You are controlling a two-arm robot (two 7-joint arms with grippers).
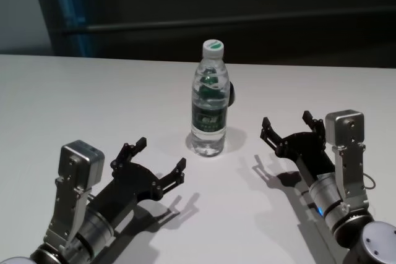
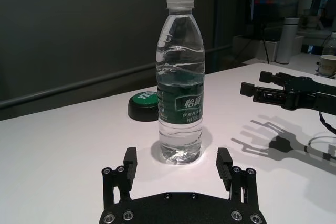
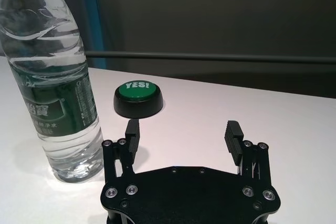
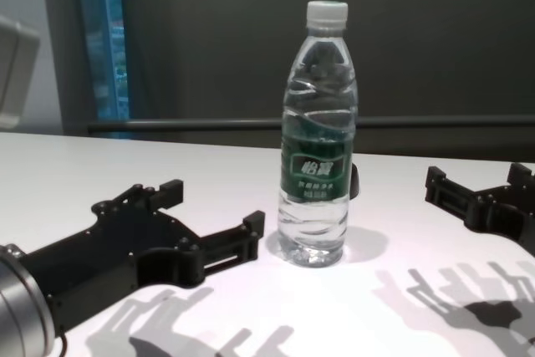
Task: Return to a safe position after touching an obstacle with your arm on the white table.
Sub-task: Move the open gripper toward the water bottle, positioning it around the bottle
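Grippers sit nearest, both with jaws spread wide and holding nothing: the left gripper (image 1: 159,156) low at about 8 o'clock from the water bottle (image 1: 209,100), the right gripper (image 1: 289,125) at about 4 o'clock, each clear of it. The bottle stands upright mid-way on the white table (image 1: 93,103). Just beyond it, at 1 o'clock, lies a green-topped black button (image 3: 138,98).
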